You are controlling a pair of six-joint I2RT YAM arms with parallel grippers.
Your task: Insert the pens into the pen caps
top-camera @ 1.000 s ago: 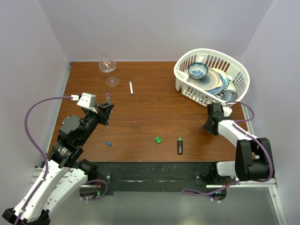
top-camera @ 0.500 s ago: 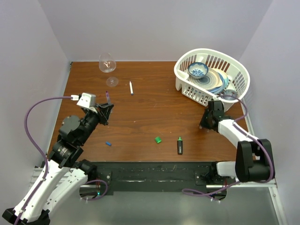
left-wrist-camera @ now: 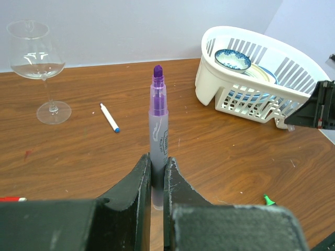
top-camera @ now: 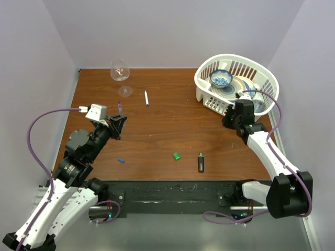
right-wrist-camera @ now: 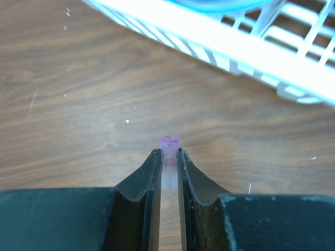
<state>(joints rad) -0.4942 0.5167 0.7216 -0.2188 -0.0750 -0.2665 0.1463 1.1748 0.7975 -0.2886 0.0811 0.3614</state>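
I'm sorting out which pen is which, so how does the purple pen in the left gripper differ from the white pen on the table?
The purple pen stands upright, clamped in the left gripper; the white pen lies flat on the table, untouched. The purple pen has a thicker grey barrel and purple tip; the white pen is slimmer with a blue tip. Both appear uncapped.
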